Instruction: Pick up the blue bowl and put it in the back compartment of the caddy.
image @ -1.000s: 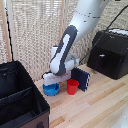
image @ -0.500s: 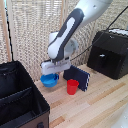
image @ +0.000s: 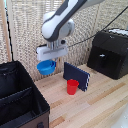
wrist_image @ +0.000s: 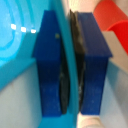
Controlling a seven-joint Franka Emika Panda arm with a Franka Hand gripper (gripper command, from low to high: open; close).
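The blue bowl (image: 46, 66) hangs in the air above the wooden table, tilted, held by its rim. My gripper (image: 50, 56) is shut on that rim from above. Up close in the wrist view, the two dark-blue fingers (wrist_image: 50, 60) clamp the thin blue bowl wall (wrist_image: 70, 65) between them. The black caddy (image: 17, 100) stands at the exterior view's lower left, its divided cells open upward; the back compartment (image: 12, 80) lies just below and left of the bowl.
A small red cup (image: 72, 86) stands on the table beside a dark-blue flat box (image: 76, 76) propped upright. A black boxy machine (image: 109, 52) sits at the exterior view's right. A woven screen forms the backdrop.
The gripper has lifted the bowl off the table and carried it upward, away from the red cup.
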